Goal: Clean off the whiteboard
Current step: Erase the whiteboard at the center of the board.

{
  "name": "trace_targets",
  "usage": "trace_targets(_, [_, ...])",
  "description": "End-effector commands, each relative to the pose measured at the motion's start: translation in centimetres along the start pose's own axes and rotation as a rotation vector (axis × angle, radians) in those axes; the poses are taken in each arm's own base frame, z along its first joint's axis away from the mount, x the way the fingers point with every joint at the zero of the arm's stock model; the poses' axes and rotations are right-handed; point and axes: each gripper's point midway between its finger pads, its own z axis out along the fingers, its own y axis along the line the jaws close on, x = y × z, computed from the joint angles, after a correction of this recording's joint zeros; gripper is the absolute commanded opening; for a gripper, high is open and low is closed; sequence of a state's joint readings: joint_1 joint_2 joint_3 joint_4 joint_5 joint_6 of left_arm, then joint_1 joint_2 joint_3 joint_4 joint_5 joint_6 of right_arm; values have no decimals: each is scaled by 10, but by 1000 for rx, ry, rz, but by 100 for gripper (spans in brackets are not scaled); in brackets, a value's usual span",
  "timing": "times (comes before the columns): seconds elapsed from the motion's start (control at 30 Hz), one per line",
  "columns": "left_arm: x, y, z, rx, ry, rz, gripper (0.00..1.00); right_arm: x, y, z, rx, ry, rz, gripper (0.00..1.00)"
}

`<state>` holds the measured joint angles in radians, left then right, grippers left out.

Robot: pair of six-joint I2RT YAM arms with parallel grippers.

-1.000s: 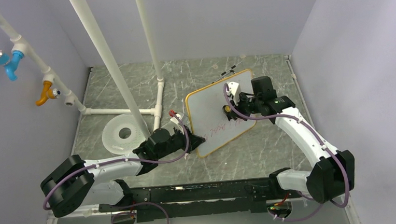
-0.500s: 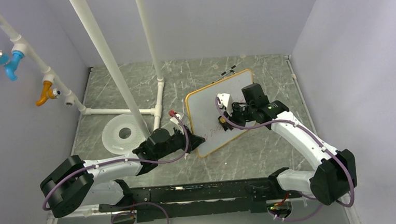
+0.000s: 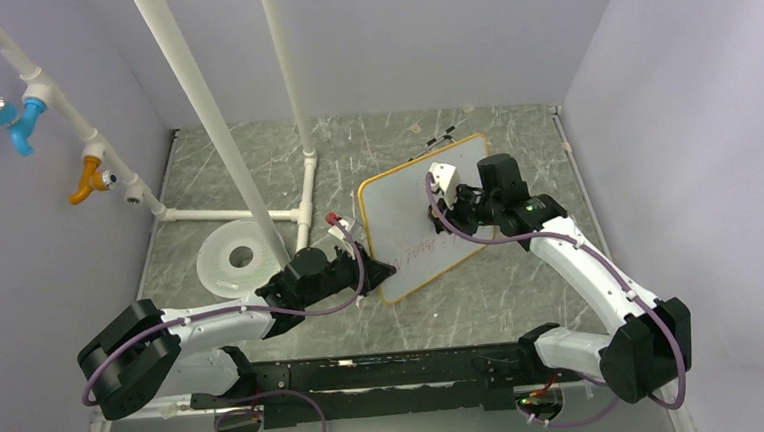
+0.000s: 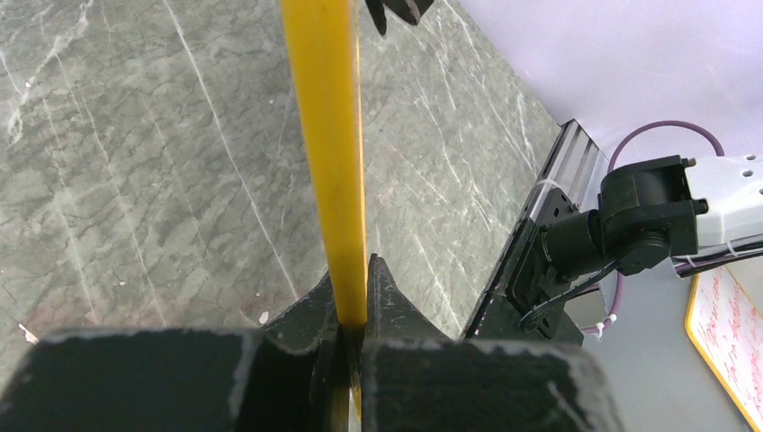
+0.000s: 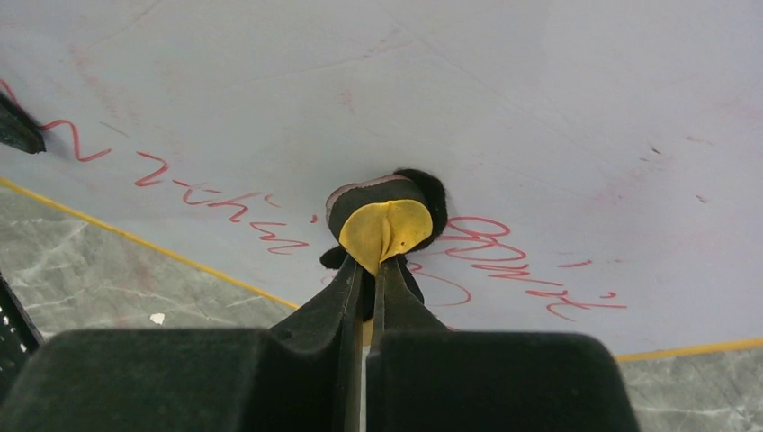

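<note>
Grey marbled tabletop (image 3: 255, 174), lilac walls (image 3: 418, 43) | my left gripper (image 4: 353, 288) clamps whiteboard (image 3: 398, 215) frame | my right gripper (image 5: 369, 265) pinches eraser pad (image 5: 387, 220)

Left claw (image 4: 353, 290) pinches the whiteboard (image 4: 329, 135) frame edge; marbled table (image 4: 135, 180) beneath.

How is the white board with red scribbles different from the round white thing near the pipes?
The whiteboard is a rectangle with an orange frame; the disc is round with a hole. The whiteboard has red writing; the disc shows none. The left gripper clamps the whiteboard's edge and the right gripper presses an eraser on it; no gripper touches the disc. Both are white.
</note>
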<state>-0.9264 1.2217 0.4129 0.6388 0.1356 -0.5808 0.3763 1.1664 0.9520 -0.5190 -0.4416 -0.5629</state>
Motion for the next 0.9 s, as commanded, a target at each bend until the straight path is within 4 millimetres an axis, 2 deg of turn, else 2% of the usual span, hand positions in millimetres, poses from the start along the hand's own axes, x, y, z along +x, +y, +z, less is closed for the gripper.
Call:
trace_targets(0.0, [-21, -36, -2, 151, -55, 77, 0, -10, 29, 9, -129, -37, -93, 0])
trace_targets(0.07, [-22, -36, -3, 149, -58, 77, 0, -11, 30, 11, -133, -29, -99, 0])
trace_targets(0.2, [-23, -35, -5, 143, -63, 81, 0, -7, 15, 10, -60, -5, -92, 0])
trace_targets(0.27, [-22, -34, -4, 139, -60, 80, 0, -4, 18, 9, -76, -6, -97, 0])
trace_targets(0.37, [-22, -36, -3, 147, -58, 81, 0, -9, 35, 10, -162, -34, -97, 0])
trace_targets(0.47, [-22, -35, -3, 146, -61, 79, 0, -10, 18, 12, -84, -16, -73, 0])
trace_targets(0.6, [-22, -35, -5, 141, -62, 83, 0, -11, -1, 4, -7, -31, -31, 0])
trace_targets(0.87, [-24, -36, -6, 145, -66, 86, 0, -8, -8, -4, 20, -33, -33, 0])
